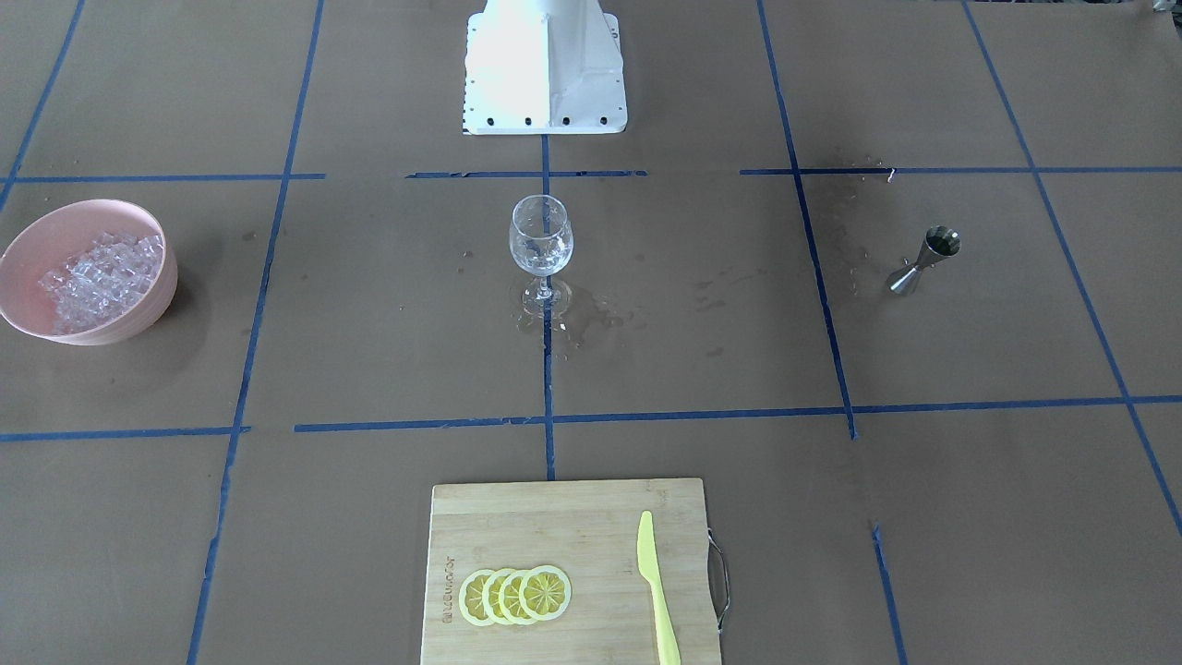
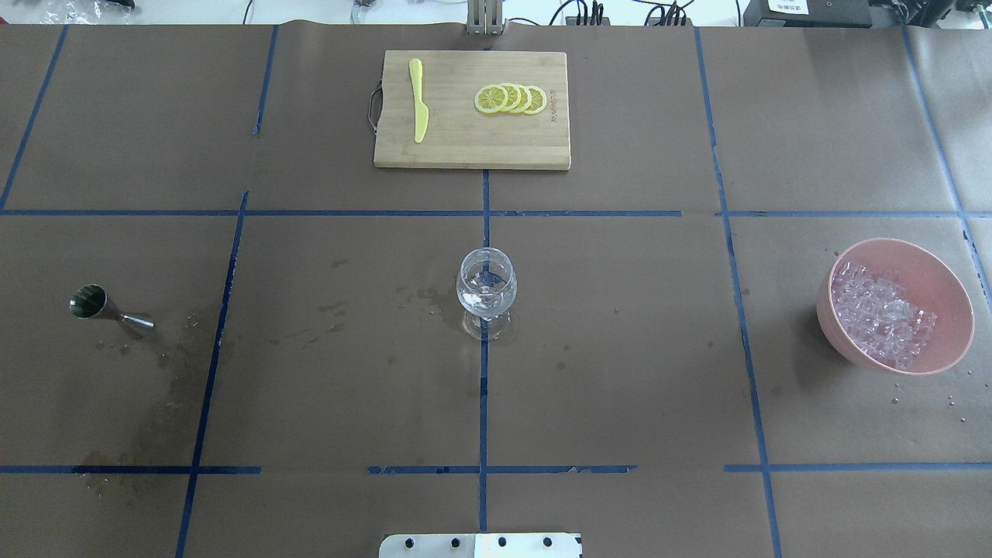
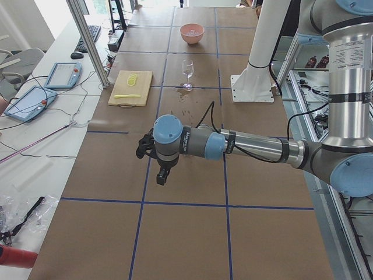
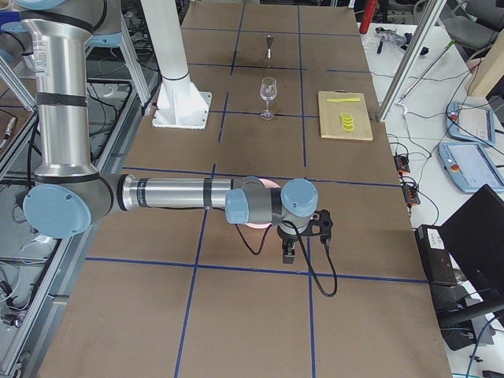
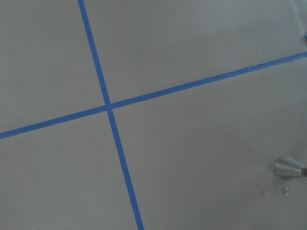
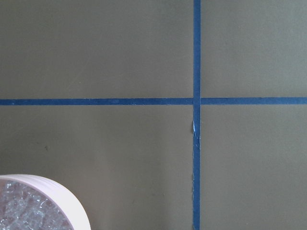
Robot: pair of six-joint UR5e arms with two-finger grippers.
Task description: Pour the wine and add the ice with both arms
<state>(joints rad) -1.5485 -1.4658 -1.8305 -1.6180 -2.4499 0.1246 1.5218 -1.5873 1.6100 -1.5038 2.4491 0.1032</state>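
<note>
A clear wine glass (image 1: 541, 242) stands upright at the table's middle, also in the overhead view (image 2: 486, 288). Glassy glints show in its bowl; I cannot tell wine from ice there. The ice (image 2: 880, 314) is heaped in a pink bowl (image 2: 952, 306) on the robot's right, also seen in the right wrist view (image 6: 19, 214). A steel jigger (image 2: 105, 306) stands on the robot's left. The left gripper (image 3: 162, 176) hangs over bare table short of the jigger; I cannot tell its state. The right gripper (image 4: 288, 252) hangs near the bowl; I cannot tell its state.
A bamboo cutting board (image 2: 465, 143) with lemon slices (image 2: 511, 98) and a yellow knife (image 2: 418, 108) lies at the far side. Wet patches (image 2: 167, 364) mark the paper by the jigger and around the glass's foot. The white base block (image 1: 545, 69) stands behind the glass.
</note>
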